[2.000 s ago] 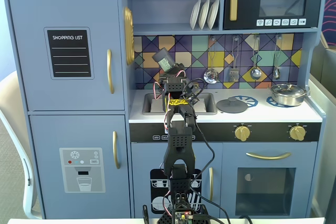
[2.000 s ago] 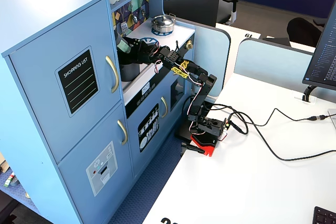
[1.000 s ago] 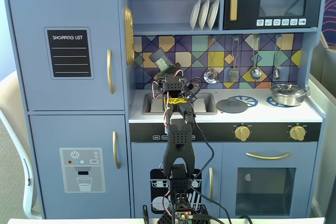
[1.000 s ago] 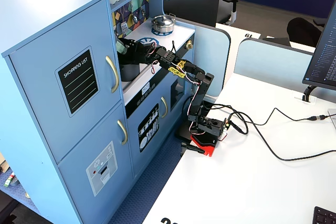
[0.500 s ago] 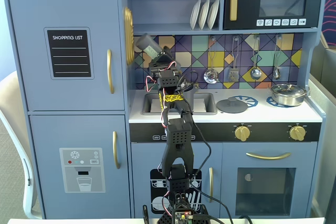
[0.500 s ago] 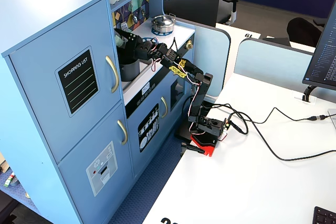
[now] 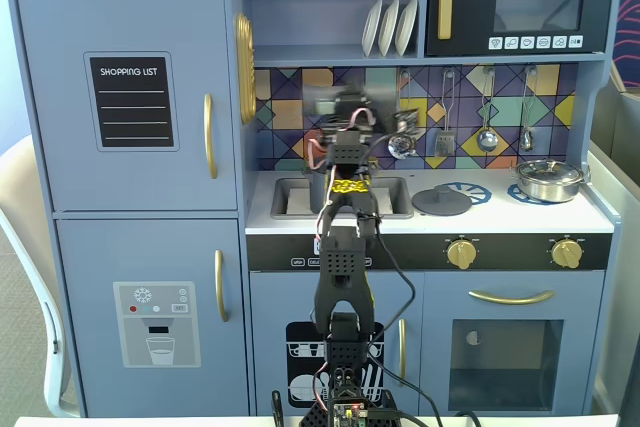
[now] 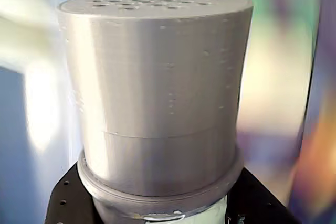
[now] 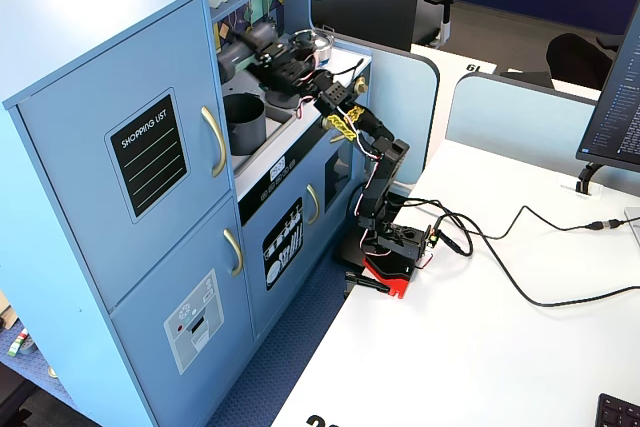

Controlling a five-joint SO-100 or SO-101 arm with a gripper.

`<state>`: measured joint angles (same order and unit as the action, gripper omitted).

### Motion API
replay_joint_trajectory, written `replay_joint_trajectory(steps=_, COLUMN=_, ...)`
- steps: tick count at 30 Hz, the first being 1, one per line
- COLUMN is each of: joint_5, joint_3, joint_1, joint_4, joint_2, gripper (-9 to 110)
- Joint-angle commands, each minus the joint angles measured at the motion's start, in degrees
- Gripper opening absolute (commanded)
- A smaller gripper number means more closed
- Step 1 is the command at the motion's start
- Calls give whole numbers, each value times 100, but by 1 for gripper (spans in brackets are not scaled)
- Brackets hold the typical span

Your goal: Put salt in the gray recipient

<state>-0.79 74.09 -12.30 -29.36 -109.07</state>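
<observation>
Clearly the shaking step is in hand: the end effector [image 9: 240, 50] is clamped on the salt [image 8: 157, 93], whose perforated cap fills the wrist view, and the arm [image 9: 375, 162] reaches from the bench [image 9: 470, 347] into the toy kitchen. The salt sits raised above the pot [image 9: 244, 123], which stands in the sink, roughly over its far rim in the angled fixed view. In the front fixed view the arm hides both. Next, I judge, the shaker must be swung up and away from the pot without hitting the rim.
</observation>
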Motion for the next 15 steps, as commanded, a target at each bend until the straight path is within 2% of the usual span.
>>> replay_joint_trajectory(steps=1, joint_5=-1477, joint_3=18, joint_1=-782, joint_4=158, joint_2=-580, gripper=0)
replay_joint_trajectory(steps=8, joint_5=-4359, joint_3=501, joint_1=-1916, joint_4=545, joint_2=-914, gripper=0)
replay_joint_trajectory(steps=15, joint_5=-6592, joint_3=1037, joint_1=-2979, joint_4=870, joint_2=-914, gripper=0)
